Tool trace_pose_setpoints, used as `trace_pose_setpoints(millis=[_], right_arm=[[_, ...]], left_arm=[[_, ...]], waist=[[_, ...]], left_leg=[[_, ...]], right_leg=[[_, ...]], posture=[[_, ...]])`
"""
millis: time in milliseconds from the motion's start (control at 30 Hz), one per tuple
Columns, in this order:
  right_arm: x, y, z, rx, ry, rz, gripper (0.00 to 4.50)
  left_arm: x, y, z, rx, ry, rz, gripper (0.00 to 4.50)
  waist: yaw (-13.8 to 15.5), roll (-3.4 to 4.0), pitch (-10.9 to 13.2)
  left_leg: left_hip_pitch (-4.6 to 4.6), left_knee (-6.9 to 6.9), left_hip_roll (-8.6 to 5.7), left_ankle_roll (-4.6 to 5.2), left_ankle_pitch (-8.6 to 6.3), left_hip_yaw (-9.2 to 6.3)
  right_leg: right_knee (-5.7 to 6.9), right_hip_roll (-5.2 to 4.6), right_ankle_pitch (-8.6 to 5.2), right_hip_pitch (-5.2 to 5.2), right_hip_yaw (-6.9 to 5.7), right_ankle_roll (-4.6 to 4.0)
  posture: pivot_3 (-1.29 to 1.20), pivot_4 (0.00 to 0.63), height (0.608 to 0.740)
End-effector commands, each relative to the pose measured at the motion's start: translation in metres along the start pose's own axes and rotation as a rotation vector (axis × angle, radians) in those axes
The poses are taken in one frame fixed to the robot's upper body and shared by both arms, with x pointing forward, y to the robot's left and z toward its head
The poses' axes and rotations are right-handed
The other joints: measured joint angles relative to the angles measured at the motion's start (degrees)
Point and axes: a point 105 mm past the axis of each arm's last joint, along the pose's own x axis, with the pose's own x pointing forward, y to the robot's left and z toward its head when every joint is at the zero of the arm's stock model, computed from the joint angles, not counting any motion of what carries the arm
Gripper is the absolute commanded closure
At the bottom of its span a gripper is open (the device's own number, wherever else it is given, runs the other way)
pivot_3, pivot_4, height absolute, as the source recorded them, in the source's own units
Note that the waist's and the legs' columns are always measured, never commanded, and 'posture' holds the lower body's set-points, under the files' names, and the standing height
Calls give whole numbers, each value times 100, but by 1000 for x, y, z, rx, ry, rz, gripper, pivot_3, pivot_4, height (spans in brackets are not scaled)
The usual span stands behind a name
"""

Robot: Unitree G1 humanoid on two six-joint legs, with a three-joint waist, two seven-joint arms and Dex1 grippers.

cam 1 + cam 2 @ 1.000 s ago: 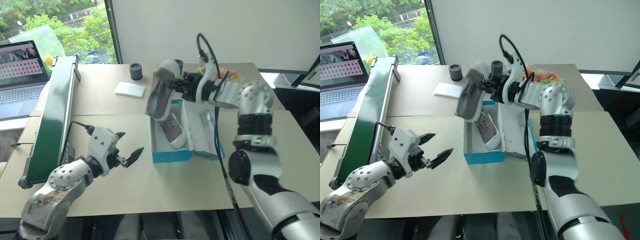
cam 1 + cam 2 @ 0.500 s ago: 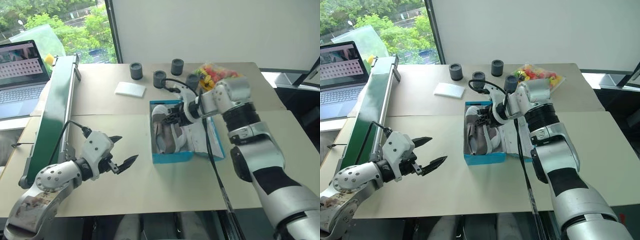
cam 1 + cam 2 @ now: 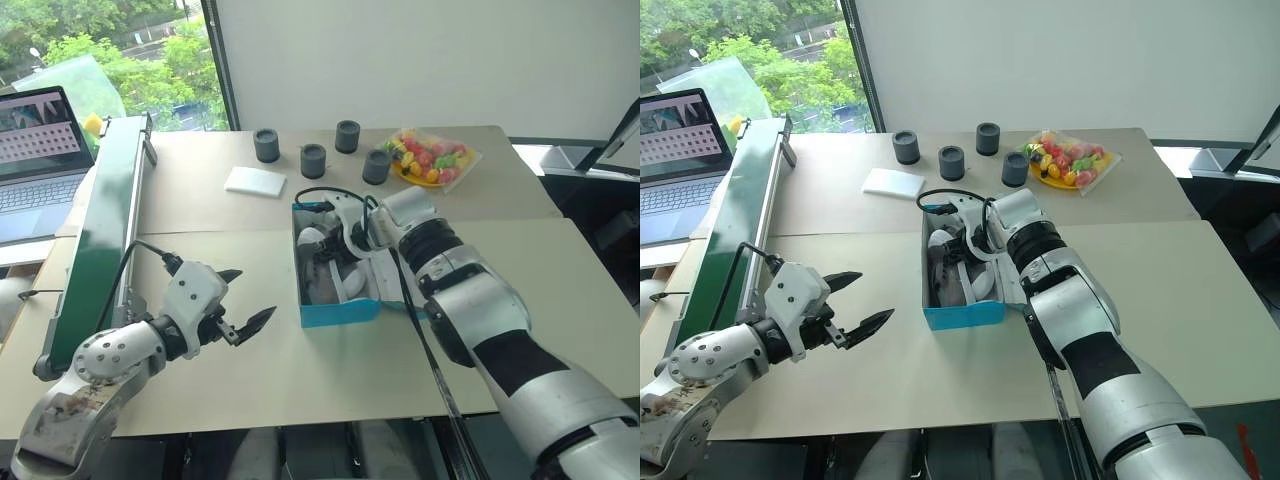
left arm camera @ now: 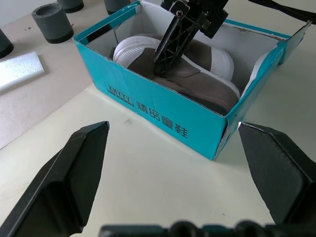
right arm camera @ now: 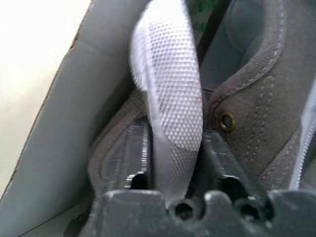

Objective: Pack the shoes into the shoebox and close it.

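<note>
- Black fingers of the left pincer point(image 3: 238, 320) stand wide apart with nothing between them, above bare desk point(image 3: 330, 370) near the box's left side.
- Turquoise card box point(image 4: 163, 126): probably light and easily dented; its lid point(image 3: 400, 280) lies open on the right, best swung over by its free edge.
- Grey shoes point(image 4: 197, 74) lie inside, soft uppers over firmer, grippy soles; take them by the sole rim.
- Right pincer point(image 5: 173, 163) reaches into the box, part open, its fingers straddling a textured sole edge; whether it grips, I cannot tell.
</note>
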Motion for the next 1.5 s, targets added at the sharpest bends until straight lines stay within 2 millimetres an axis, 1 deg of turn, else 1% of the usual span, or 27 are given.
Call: trace_pose_setpoints(millis=[33, 100, 167, 233, 300, 400, 433, 500, 533, 567, 600, 633, 667, 700, 733, 800, 833, 867, 900, 1000, 1067, 1100, 1133, 1200, 1233, 1333, 1500], right_arm=[[-15, 9, 29, -1, -101, 35, 1624], [-29, 17, 45, 0, -133, 69, 806], [-50, 27, 63, -1, -185, 125, 145], [-69, 33, 79, -49, -252, 160, 67], [-92, 42, 87, -77, -298, 237, 67], [-135, 57, 89, -145, -387, 413, 67], [-149, 63, 84, -173, -407, 493, 67], [-179, 67, 53, -282, -414, 648, 67], [-187, 68, 35, -320, -390, 693, 67], [-194, 67, 13, -358, -358, 731, 309], [-197, 67, -2, -379, -333, 752, 574], [-199, 68, -11, -391, -316, 765, 872], [-202, 65, -33, -377, -259, 792, 1025], [-202, 66, -50, -373, -212, 813, 1448], [-200, 67, -75, -370, -145, 825, 1779], [-189, 67, -112, -385, -36, 791, 2477], [-182, 65, -127, -389, 6, 758, 2679], [-177, 63, -136, -387, 25, 731, 3184], [-170, 60, -146, -380, 42, 698, 3469], [-151, 48, -162, -291, 41, 603, 4490], [-132, 31, -173, -197, 26, 472, 4490], [-122, 24, -176, -124, -6, 409, 4490], [-116, 24, -176, -58, -57, 385, 4490], [-112, 25, -176, 23, -125, 364, 4490], [-107, 19, -177, 90, -172, 323, 4490], [-93, -12, -191, 381, -338, 125, 4490], [-89, -41, -212, 650, -484, -96, 4490]], left_arm=[[0, -3, 11, 42, -39, -3, 0], [0, -3, 11, 44, -39, -6, 0], [2, -2, 11, 45, -41, -9, 0], [2, -2, 11, 45, -41, -11, 0], [4, -1, 11, 44, -44, -15, 0], [6, -1, 11, 34, -55, -26, 0], [7, -1, 11, 26, -60, -29, 0], [8, 1, 12, 12, -68, -34, 0], [9, 1, 11, 13, -67, -38, 0], [10, 1, 12, 14, -69, -44, 0], [10, 1, 12, 15, -71, -49, 0], [10, 2, 12, 14, -72, -52, 0], [12, 1, 14, 16, -76, -60, 0], [13, 1, 14, 20, -77, -69, 0], [14, 0, 15, 23, -79, -83, 0], [16, -1, 16, 26, -80, -102, 0], [16, -2, 16, 29, -79, -111, 0], [16, -2, 16, 29, -81, -117, 0], [17, -3, 18, 29, -86, -126, 0], [16, -5, 22, 21, -115, -152, 0], [13, -2, 26, 16, -147, -163, 0], [12, 0, 25, 57, -139, -171, 0], [11, 1, 26, 75, -141, -189, 0], [9, 2, 28, 88, -148, -215, 0], [7, 3, 29, 72, -159, -239, 0], [-1, 15, 27, 53, -169, -299, 0], [-4, 30, 17, 98, -128, -351, 0]], waist=[[-5, 1, 1], [-7, 5, 3], [1, 8, 5], [16, 8, 5], [53, 8, 5], [105, 7, 5], [121, 7, 6], [161, 5, 5], [201, 5, 5], [232, 4, 4], [247, 5, 5], [252, 5, 5], [227, 10, 9], [229, 13, 11], [232, 14, 11], [238, 14, 11], [216, 14, 10], [202, 13, 10], [179, 13, 10], [171, 12, 10], [192, -1, 2], [210, -15, -6], [220, -18, -8], [243, -17, -8], [252, -15, -8], [255, -37, -21], [248, -29, -19]], left_leg=[[-2, 0, 1, 0, 0, 0], [-16, 0, 2, 0, 0, -1], [-32, 0, 2, 0, 0, -1], [-38, 0, 2, 0, 0, -2], [-39, 0, 3, -5, -4, -3], [-45, 0, 3, -9, -6, -4], [-47, 0, 3, -9, -6, -5], [-57, 3, 3, -8, -8, -12], [-57, 6, 3, -7, -11, -20], [-56, 12, 3, -6, -16, -21], [-53, 19, 4, -5, -21, -23], [-53, 20, 2, -5, -22, -20], [-52, 23, 2, -4, -22, -17], [-47, 26, 2, -5, -22, -7], [-47, 26, 2, -4, -22, -2], [-36, 25, 9, -2, -23, -4], [-32, 25, 11, 0, -24, -1], [-32, 25, 12, 0, -24, 4], [-29, 26, 13, 0, -24, 5], [-25, 36, 17, -1, -24, 14], [-23, 42, 19, -1, -23, 18], [-21, 45, 21, -1, -23, 18], [-21, 46, 23, -1, -23, 18], [-25, 46, 22, -2, -23, 18], [-28, 46, 21, -2, -23, 19], [-30, 45, 22, -2, -23, 16], [-27, 42, 20, -2, -23, 21]], right_leg=[[1, 2, 0, -3, 1, -1], [3, 4, 1, -16, 3, -2], [5, 4, 2, -32, 4, -3], [3, 4, 1, -36, 3, -3], [-5, 4, 1, -34, 2, -2], [-13, 4, 0, -32, -1, -1], [-15, 4, 0, -31, -3, -1], [-18, 4, -1, -31, -10, 2], [-25, 4, -3, -20, -19, 4], [-30, 4, -5, -16, -20, 8], [-38, 4, -6, -9, -22, 9], [-38, 2, -6, -8, -19, 10], [-36, 2, -6, -9, -16, 9], [-24, 2, -6, -14, -3, 9], [-18, 2, -6, -15, 4, 9], [-17, 11, -10, -4, -2, 6], [-17, 13, -11, -3, 1, 6], [-13, 15, -11, -6, 8, 6], [-12, 16, -12, -3, 9, 8], [-9, 19, -28, 0, 18, 38], [-10, 20, -30, 2, 21, 41], [-10, 22, -30, 5, 21, 41], [-9, 24, -29, 2, 21, 39], [-9, 25, -24, 0, 21, 29], [-7, 24, -13, -3, 24, 12], [-10, 23, -12, -2, 22, 10], [-9, 21, -12, -3, 24, 9]], posture=[[0, 150, 740], [0, 150, 740], [0, 150, 740], [0, 150, 740], [0, 150, 740], [0, 150, 740], [0, 150, 740], [0, 150, 740], [0, 150, 740], [0, 150, 740], [0, 150, 740], [0, 150, 740], [0, 150, 740], [0, 150, 740], [0, 150, 740], [0, 150, 740], [0, 150, 740], [0, 150, 740], [0, 150, 740], [0, 150, 740], [0, 150, 740], [0, 150, 740], [0, 150, 740], [0, 150, 740], [0, 150, 740], [0, 150, 740], [0, 150, 740]])
